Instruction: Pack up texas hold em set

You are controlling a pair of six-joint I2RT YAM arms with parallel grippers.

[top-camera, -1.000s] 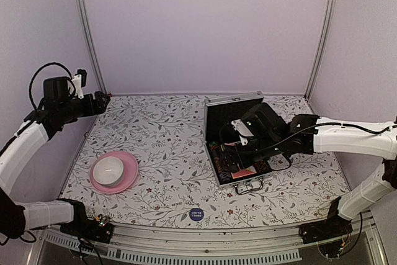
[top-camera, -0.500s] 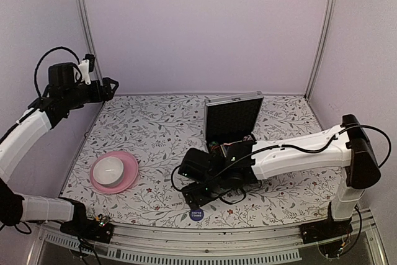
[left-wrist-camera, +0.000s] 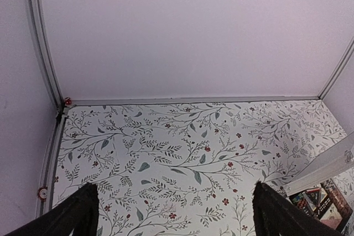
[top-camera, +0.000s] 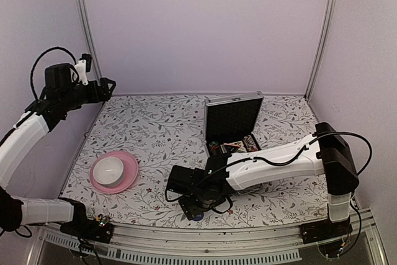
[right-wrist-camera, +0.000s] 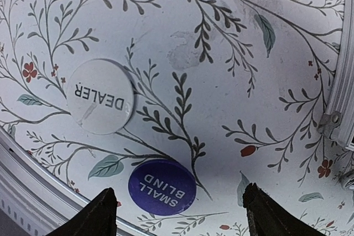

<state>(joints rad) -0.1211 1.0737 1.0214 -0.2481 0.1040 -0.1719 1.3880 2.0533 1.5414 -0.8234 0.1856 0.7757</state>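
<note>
Disc in blue lies by table rim under spread right claw; left claw, also spread, hangs high

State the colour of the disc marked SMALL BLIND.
The SMALL BLIND disc is blue; right wrist view.

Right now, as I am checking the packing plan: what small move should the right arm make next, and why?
Probably close the right gripper on the blue SMALL BLIND disc: its jaws stand open, the disc lies roughly between them, flat on the table, outside the open case.
</note>
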